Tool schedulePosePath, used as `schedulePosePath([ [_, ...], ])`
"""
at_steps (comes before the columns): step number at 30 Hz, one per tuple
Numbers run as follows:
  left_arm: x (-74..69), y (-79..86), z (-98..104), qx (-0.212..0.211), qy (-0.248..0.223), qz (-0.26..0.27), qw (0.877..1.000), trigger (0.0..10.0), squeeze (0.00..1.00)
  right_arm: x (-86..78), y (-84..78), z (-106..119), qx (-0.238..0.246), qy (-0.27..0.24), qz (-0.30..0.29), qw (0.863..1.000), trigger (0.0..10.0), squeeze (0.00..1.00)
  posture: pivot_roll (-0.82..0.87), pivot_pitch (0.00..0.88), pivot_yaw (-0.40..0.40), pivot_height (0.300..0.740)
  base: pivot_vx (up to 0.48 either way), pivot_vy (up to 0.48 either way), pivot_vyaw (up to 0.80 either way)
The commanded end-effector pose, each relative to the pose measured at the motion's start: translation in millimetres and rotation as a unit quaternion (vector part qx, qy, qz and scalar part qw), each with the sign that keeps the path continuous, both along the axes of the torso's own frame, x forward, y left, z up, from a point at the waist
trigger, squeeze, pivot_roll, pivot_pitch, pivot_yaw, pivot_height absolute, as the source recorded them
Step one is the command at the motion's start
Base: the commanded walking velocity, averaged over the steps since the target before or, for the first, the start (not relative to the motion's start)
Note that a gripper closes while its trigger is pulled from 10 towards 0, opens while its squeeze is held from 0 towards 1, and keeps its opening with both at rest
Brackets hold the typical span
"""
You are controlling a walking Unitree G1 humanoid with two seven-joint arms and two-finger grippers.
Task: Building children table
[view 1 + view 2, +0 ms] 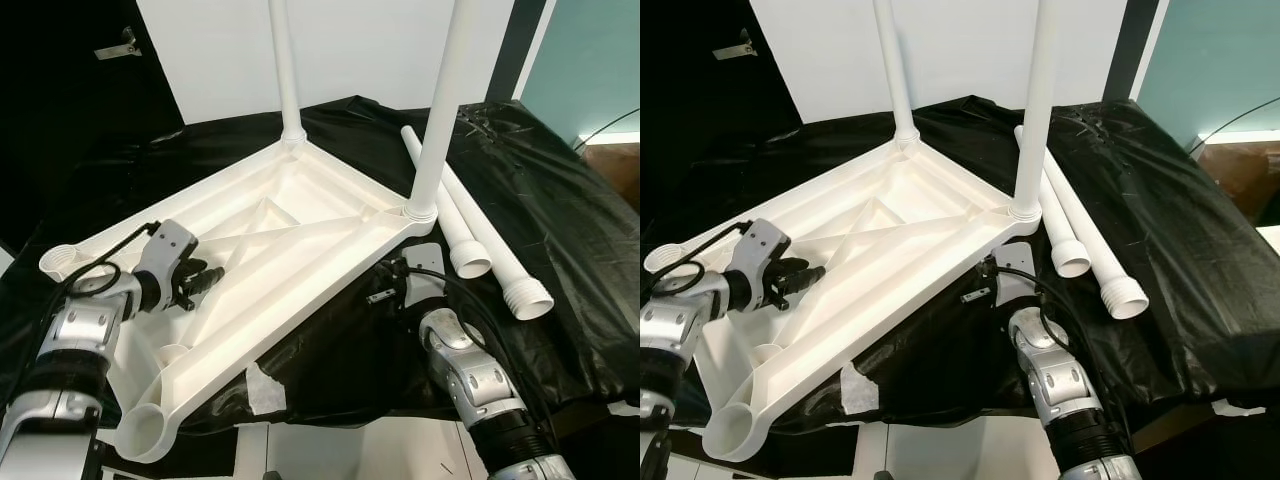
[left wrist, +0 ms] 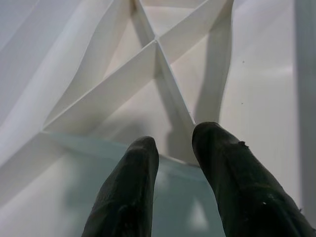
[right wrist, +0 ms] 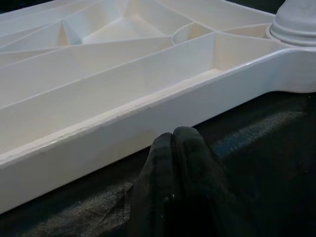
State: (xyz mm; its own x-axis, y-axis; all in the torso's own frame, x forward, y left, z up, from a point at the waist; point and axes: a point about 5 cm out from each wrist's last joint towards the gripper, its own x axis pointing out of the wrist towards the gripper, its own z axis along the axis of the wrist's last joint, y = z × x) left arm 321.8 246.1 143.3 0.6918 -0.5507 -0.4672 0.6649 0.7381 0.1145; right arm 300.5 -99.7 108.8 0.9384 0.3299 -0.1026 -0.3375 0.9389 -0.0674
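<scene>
White plastic tabletop (image 1: 270, 260) lies upside down on a black cloth (image 1: 560, 250), ribbed underside up, its long axis running from the near left corner away to the far right. Nearest the robot is an empty leg socket (image 1: 145, 428). Just beyond it, the left gripper (image 1: 205, 280) hovers over the ribs inside the tabletop, fingers (image 2: 133, 187) spread a little with nothing between them. The right gripper (image 3: 175, 148) sits low on the cloth just outside the tabletop's near long rim, fingers pressed together and empty. Past that gripper, a leg (image 1: 440, 110) stands upright in the right corner socket; farther back a second upright leg (image 1: 287, 70) rises from the far corner. To the right gripper's right, two loose legs (image 1: 480, 235) lie side by side on the cloth, threaded ends toward the robot.
</scene>
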Motion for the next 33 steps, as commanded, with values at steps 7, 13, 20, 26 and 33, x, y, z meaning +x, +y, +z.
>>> schedulePosePath([
  [7,-21.7,12.8,-15.0,0.003,0.062,-0.024,0.998,10.0,0.0,0.3,3.9,-2.5,-0.001,0.009,0.008,1.0,10.0,0.0,-0.06,0.024,0.049,0.74,0.0,0.0,0.0],
  [13,-23.9,10.4,-0.1,-0.037,0.043,-0.018,0.998,10.0,0.0,0.6,3.2,-4.2,-0.004,0.011,0.01,1.0,10.0,0.0,-0.05,0.023,0.045,0.74,0.0,0.0,0.0],
  [20,-29.2,9.5,11.6,-0.057,0.035,-0.021,0.998,10.0,0.0,1.6,2.0,-4.1,-0.005,0.011,0.007,1.0,10.0,0.0,-0.05,0.022,0.049,0.74,0.0,0.0,0.0],
  [26,-32.4,7.0,10.7,-0.057,0.039,-0.031,0.997,10.0,1.0,1.1,2.4,-5.7,-0.006,0.012,0.007,1.0,10.0,0.0,-0.05,0.021,0.048,0.74,0.0,0.0,0.0],
  [33,-39.5,3.7,-13.2,0.009,0.076,-0.022,0.997,10.0,0.14,2.3,3.6,-4.6,-0.005,0.011,0.009,1.0,10.0,0.0,-0.05,0.022,0.05,0.74,0.0,0.0,0.0],
])
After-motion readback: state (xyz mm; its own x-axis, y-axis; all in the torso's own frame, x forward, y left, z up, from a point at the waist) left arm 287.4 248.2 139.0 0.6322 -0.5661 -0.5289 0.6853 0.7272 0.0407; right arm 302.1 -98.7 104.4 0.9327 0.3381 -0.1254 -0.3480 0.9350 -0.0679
